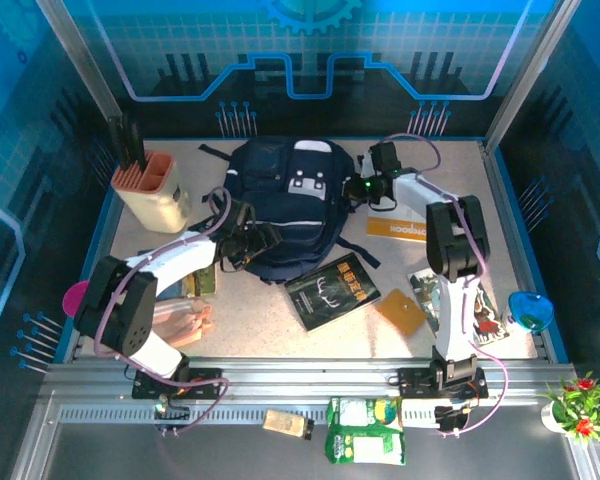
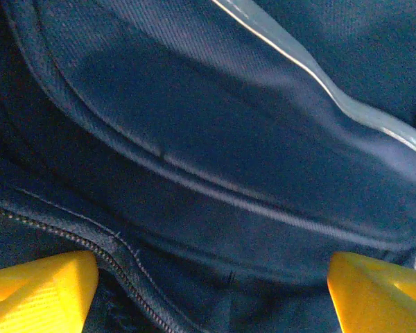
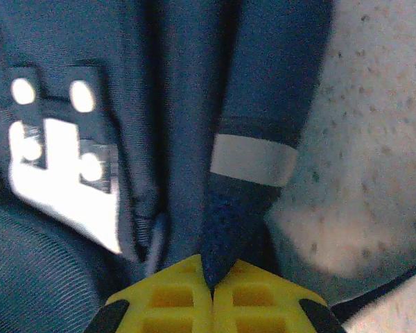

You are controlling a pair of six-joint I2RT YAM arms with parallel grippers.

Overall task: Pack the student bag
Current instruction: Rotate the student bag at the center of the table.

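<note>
While pinching a student bag (image 3: 187, 83) fold, likely to steady it | right pincer (image 3: 211, 281) closed | left pincer (image 2: 208, 291) wide open, empty

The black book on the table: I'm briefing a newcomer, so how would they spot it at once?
Find the navy student bag in the middle of the table. On its near side, slightly right, lies the black book, flat and skewed. Unlike the orange booklet and brown card nearby, its cover is dark.
</note>
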